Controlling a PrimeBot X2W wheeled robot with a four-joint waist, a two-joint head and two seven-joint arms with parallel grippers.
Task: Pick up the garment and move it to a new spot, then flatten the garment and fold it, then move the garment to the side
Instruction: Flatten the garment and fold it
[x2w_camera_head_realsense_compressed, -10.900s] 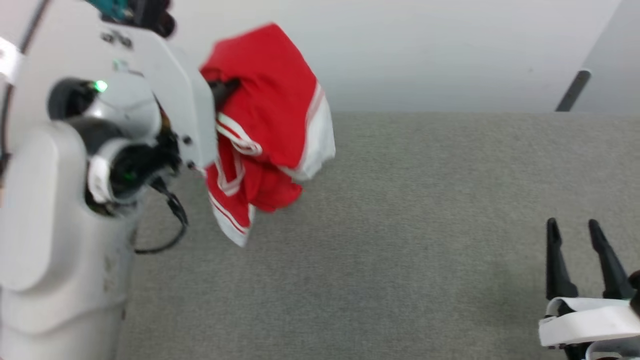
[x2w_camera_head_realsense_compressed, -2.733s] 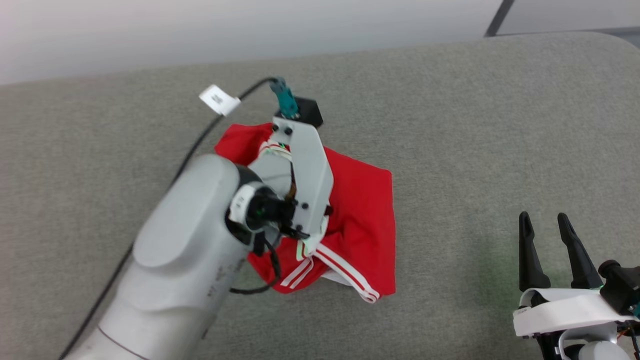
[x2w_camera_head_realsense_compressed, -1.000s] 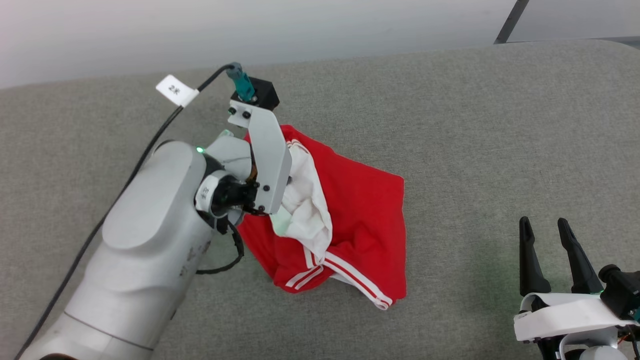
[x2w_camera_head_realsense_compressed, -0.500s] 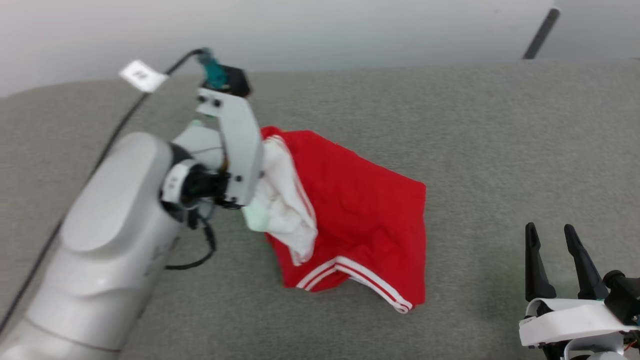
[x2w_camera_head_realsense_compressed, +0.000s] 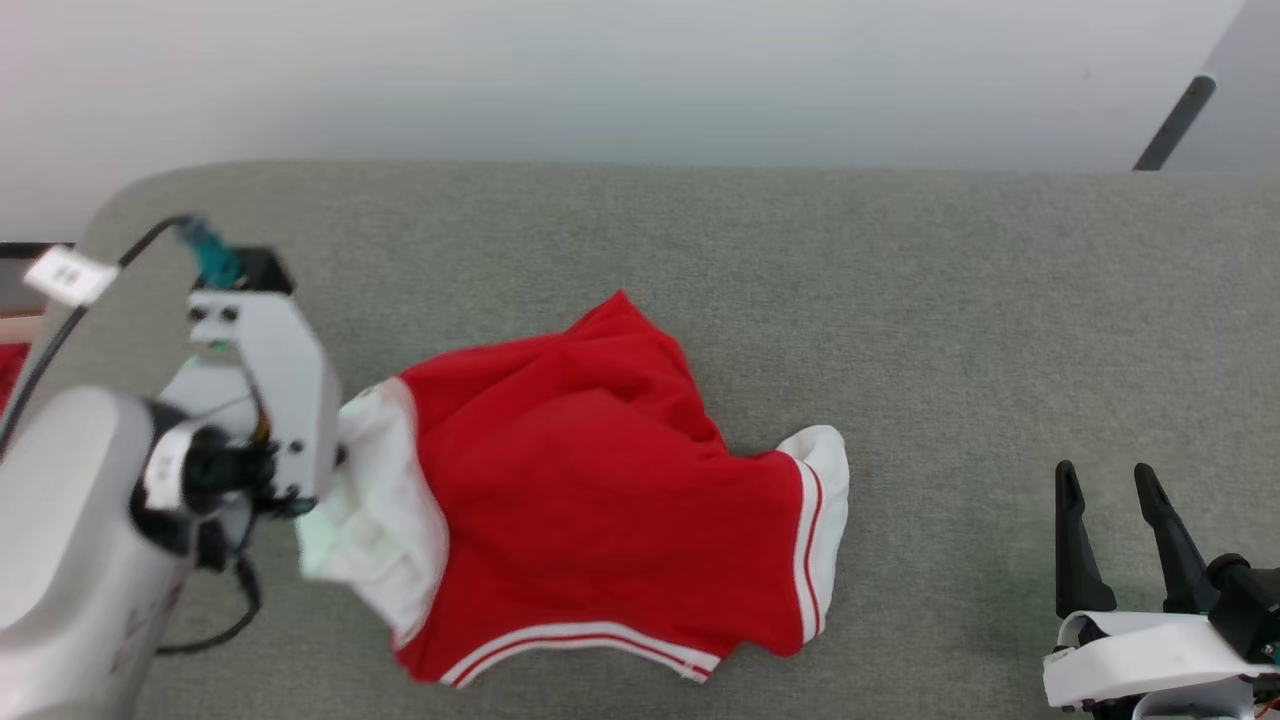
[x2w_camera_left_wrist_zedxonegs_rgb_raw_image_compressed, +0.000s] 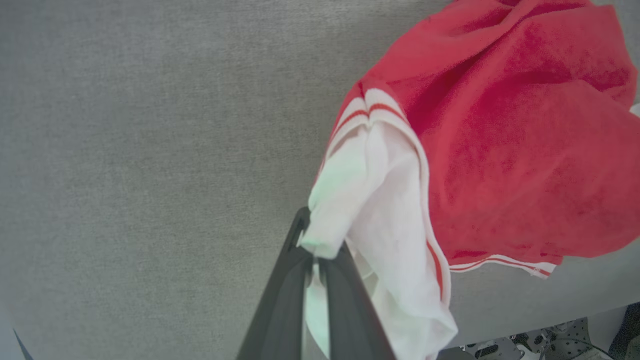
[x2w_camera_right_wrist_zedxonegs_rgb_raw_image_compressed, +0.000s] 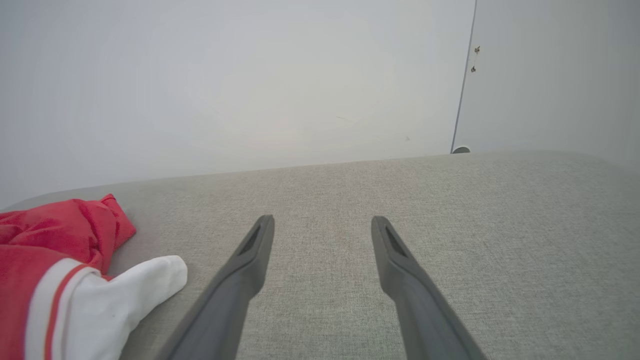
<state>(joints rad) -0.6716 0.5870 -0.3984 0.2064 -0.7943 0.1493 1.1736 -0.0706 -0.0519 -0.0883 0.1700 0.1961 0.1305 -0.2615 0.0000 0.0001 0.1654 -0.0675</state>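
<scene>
The garment (x2w_camera_head_realsense_compressed: 580, 480), a red shirt with white sleeves and red-and-white striped trim, lies rumpled on the grey padded table (x2w_camera_head_realsense_compressed: 950, 300). In the left wrist view my left gripper (x2w_camera_left_wrist_zedxonegs_rgb_raw_image_compressed: 320, 240) is shut on the end of one white sleeve (x2w_camera_left_wrist_zedxonegs_rgb_raw_image_compressed: 380, 200), and the red body (x2w_camera_left_wrist_zedxonegs_rgb_raw_image_compressed: 510, 140) trails away to the right. From the head camera, that sleeve (x2w_camera_head_realsense_compressed: 375, 520) is drawn toward my left wrist (x2w_camera_head_realsense_compressed: 260, 400), whose fingers are hidden. The other sleeve (x2w_camera_head_realsense_compressed: 825, 490) lies at the garment's right. My right gripper (x2w_camera_head_realsense_compressed: 1105, 480) hovers open and apart from it, its jaws wide and empty (x2w_camera_right_wrist_zedxonegs_rgb_raw_image_compressed: 322, 225).
A pale wall runs behind the table, with a dark pole (x2w_camera_head_realsense_compressed: 1175, 125) at the back right. The table's rounded back-left corner (x2w_camera_head_realsense_compressed: 130, 190) is close to my left arm. A cable with a white tag (x2w_camera_head_realsense_compressed: 65, 275) trails from the left wrist. Speckled floor (x2w_camera_left_wrist_zedxonegs_rgb_raw_image_compressed: 550, 342) lies past the table's edge.
My left gripper has shut on the white sleeve and drawn it to the left. The garment has spread wider, baring its other sleeve. The head camera has also shifted.
</scene>
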